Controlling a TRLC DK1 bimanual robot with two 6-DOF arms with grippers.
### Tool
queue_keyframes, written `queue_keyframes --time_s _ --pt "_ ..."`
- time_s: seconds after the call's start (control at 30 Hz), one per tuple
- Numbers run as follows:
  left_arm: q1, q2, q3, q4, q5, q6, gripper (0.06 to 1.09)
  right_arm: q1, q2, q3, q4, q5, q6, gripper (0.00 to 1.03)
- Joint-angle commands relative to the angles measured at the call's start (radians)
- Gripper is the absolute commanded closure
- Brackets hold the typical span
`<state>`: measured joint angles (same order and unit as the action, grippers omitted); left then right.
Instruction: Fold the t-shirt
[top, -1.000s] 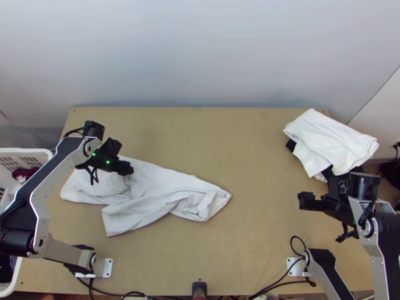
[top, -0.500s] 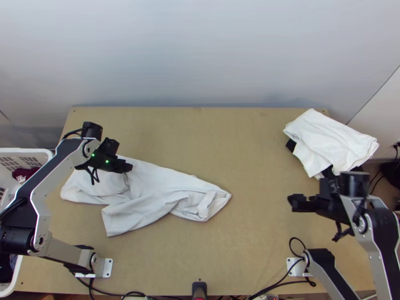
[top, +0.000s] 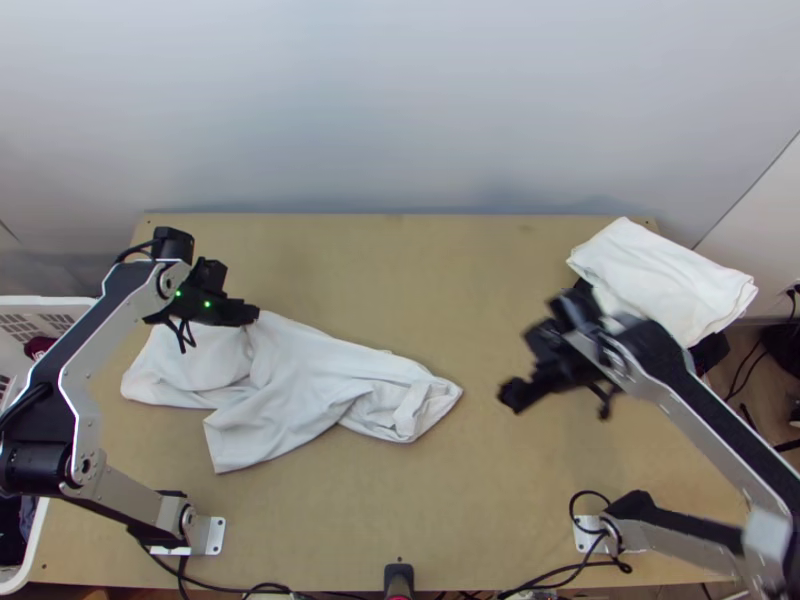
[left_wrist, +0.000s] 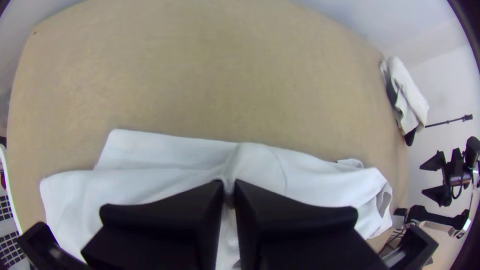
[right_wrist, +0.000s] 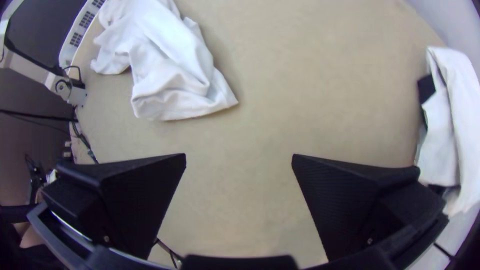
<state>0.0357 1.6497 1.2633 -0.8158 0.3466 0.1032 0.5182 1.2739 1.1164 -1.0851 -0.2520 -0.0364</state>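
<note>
Left of centre in the top view, one white t-shirt (top: 310, 370): laid rumpled and partly folded over itself on a light wooden table (top: 430, 270). A loose flap is turned toward the lower left of the frame; a narrow, creased end is pointed toward the centre.

At the shirt's upper edge, left gripper (top: 250, 316): fingers nearly pressed together, with a raised ridge of the white fabric pinched between them, as seen in the left wrist view. The cloth is spread to both sides of the fingertips.

Right of centre, right gripper (top: 512, 395): held over bare table, well apart from the shirt, between it and the folded pile. In the right wrist view its fingers are spread wide, with nothing but tabletop seen between the tips.

Upper right of the frame, one folded white cloth (top: 665, 280): stacked at the table's corner, with black fabric (top: 710, 352) showing beneath.

Left edge, one white plastic laundry basket (top: 55, 301): pierced with small openings, a dark red garment (top: 38, 346) and dark cloth (top: 12, 530) contained.

Lower left and lower right, two metal base brackets (top: 214, 536): fixed to the tabletop.
</note>
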Motion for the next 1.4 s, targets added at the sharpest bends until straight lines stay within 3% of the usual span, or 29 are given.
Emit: queue_keyframes --time_s 0.0,0.03,0.1,0.3,0.5,0.7,1.13,1.37 --pt "0.013 0.022 0.059 -0.029 0.005 -0.045 0.30 0.190 0.317 0.299 0.002 -0.003 -0.037 0.04" --pt "0.016 0.022 0.062 -0.037 0.005 -0.045 0.18 0.218 0.351 0.341 0.002 -0.003 -0.036 0.04" --pt "0.035 0.022 0.065 -0.046 0.006 -0.045 0.12 0.272 0.413 0.416 0.002 -0.003 -0.033 0.04" --pt "0.142 0.016 0.145 -0.138 0.042 -0.030 0.12 0.413 0.562 0.566 0.002 0.000 -0.036 0.04" --pt "0.208 -0.039 0.163 -0.247 0.054 0.113 0.12 0.517 0.651 0.665 0.002 0.030 -0.056 0.05" --pt "0.311 -0.077 0.168 -0.287 0.055 0.170 0.12 0.595 0.673 0.752 -0.009 0.083 -0.083 0.05" --pt "0.425 -0.142 0.163 -0.330 0.055 0.233 0.12 0.692 0.757 0.757 0.014 0.183 -0.157 0.05" --pt "0.500 -0.162 0.159 -0.339 0.055 0.279 0.12 0.787 0.783 0.750 0.057 0.306 -0.189 0.05"
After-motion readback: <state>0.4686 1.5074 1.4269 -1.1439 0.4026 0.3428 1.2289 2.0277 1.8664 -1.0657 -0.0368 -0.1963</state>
